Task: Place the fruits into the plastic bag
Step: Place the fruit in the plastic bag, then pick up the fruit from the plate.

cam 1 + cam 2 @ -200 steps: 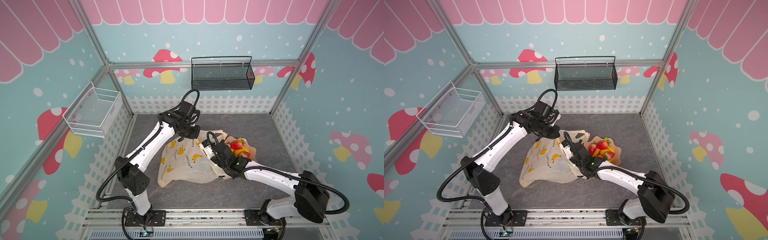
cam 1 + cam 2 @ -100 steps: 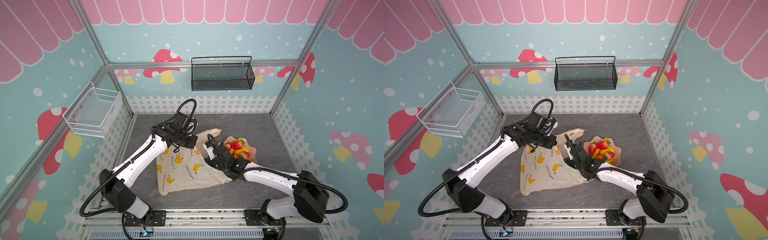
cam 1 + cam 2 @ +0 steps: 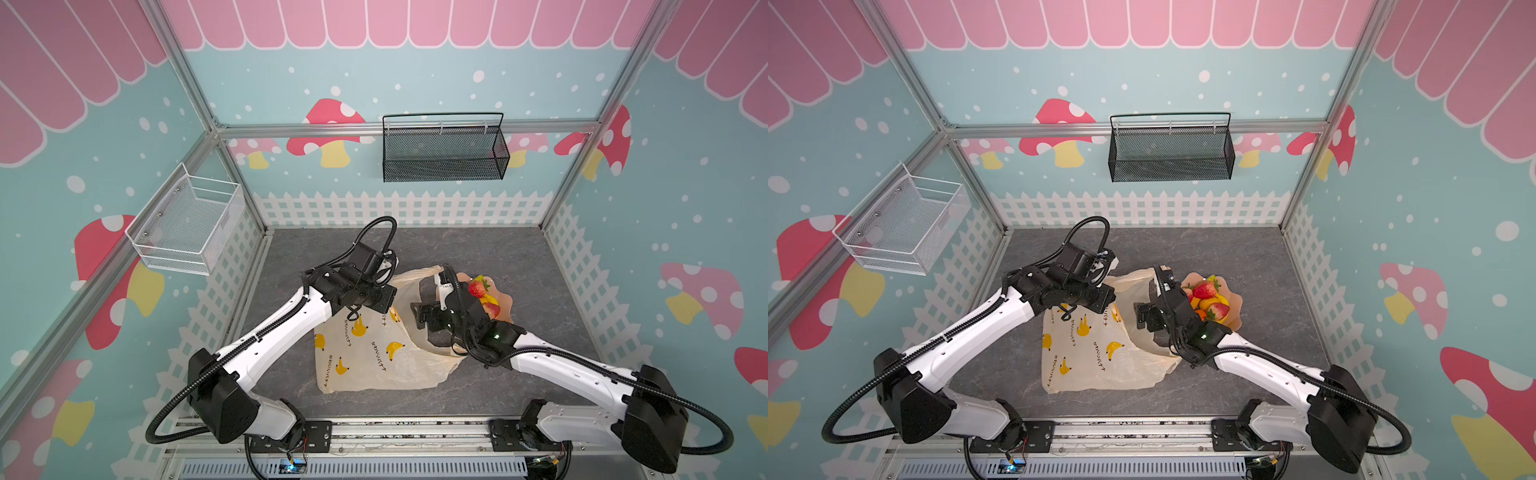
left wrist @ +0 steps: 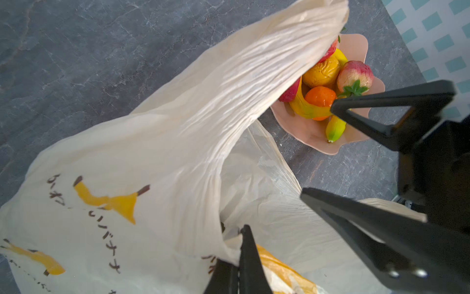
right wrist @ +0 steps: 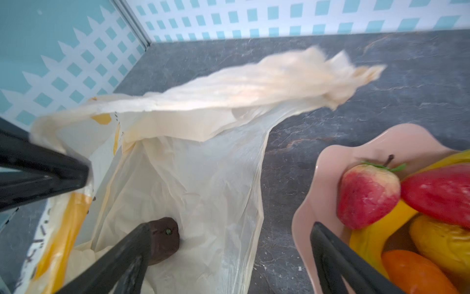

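Observation:
The cream plastic bag (image 3: 365, 353) (image 3: 1084, 353) with banana prints lies mid-floor, its mouth toward the plate. My left gripper (image 4: 240, 241) is shut on the bag's rim and holds the mouth up. A dark brown fruit (image 5: 164, 236) lies inside the bag (image 5: 203, 183). The other fruits (image 3: 482, 293) (image 3: 1208, 299) (image 4: 320, 96), strawberries, bananas and an orange one, are heaped on the pink plate (image 4: 312, 135) (image 5: 318, 178) beside the mouth. My right gripper (image 5: 232, 229) (image 3: 424, 311) is open and holds nothing, with one finger over the bag and one over the plate's rim.
A black mesh basket (image 3: 442, 151) hangs on the back wall and a white wire basket (image 3: 187, 224) on the left wall. White picket-fence walls close in the grey floor (image 3: 519, 257) on three sides. The plate sits right of the bag.
My left gripper has drawn toward the front with the bag's rim, and the bag has slid forward with it. The right gripper has stayed open near the bag's mouth.

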Controlling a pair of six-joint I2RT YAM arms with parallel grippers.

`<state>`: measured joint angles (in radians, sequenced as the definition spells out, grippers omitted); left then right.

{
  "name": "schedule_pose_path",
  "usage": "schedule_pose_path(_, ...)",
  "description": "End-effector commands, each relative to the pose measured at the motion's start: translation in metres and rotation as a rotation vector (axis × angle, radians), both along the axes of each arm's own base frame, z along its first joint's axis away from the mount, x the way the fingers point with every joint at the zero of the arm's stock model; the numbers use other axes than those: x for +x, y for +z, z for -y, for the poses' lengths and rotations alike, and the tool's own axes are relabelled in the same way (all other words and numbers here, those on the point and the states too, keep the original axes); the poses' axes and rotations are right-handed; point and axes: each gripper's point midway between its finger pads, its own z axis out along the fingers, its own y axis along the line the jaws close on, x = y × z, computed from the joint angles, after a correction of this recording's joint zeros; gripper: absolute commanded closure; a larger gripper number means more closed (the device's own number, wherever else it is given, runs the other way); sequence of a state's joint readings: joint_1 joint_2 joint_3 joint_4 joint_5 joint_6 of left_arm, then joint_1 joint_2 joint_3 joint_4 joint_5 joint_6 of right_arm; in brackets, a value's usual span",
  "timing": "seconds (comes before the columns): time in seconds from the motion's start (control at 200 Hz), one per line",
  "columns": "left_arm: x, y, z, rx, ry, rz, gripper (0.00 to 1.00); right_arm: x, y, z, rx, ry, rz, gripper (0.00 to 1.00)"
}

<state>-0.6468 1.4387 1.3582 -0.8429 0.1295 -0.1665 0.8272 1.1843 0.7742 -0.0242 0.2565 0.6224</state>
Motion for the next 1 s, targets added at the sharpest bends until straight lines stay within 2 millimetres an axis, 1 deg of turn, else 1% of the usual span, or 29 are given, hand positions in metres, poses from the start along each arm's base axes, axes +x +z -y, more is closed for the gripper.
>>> schedule_pose_path(0.0,0.001,0.017,0.001,-0.009,-0.026,0.096,1.00,0.005,0.013,0.020,0.026,-0.059,0.027,0.02)
schedule_pose_path(0.08,0.000,0.019,0.001,-0.010,-0.032,0.105,1.00,0.003,0.019,0.025,0.055,-0.028,0.018,0.02)
schedule_pose_path(0.185,-0.001,0.020,0.000,-0.004,-0.035,0.118,1.00,-0.007,0.020,0.028,0.075,0.033,-0.020,0.02)
schedule_pose_path(0.315,0.002,0.023,-0.002,0.013,-0.043,0.148,1.00,-0.022,0.013,0.035,0.067,0.070,-0.067,0.02)
schedule_pose_path(0.43,0.007,0.028,-0.005,0.046,-0.055,0.196,1.00,-0.030,0.001,0.050,0.064,0.033,-0.112,0.01)
schedule_pose_path(0.59,0.010,0.036,-0.005,0.058,-0.080,0.234,1.00,-0.025,-0.011,0.091,0.045,-0.122,-0.182,0.01)
schedule_pose_path(0.655,0.007,0.036,-0.005,0.051,-0.085,0.229,1.00,-0.020,-0.014,0.108,0.018,-0.183,-0.216,0.01)
schedule_pose_path(0.7,0.004,0.034,-0.005,0.050,-0.087,0.224,1.00,-0.016,-0.015,0.117,-0.001,-0.212,-0.241,0.01)
schedule_pose_path(0.835,0.000,0.027,-0.008,0.062,-0.068,0.225,1.00,-0.007,-0.026,0.135,-0.046,-0.249,-0.323,0.00)
schedule_pose_path(0.996,-0.005,0.025,-0.008,0.059,-0.055,0.241,1.00,0.002,-0.044,0.154,-0.079,-0.293,-0.414,0.01)
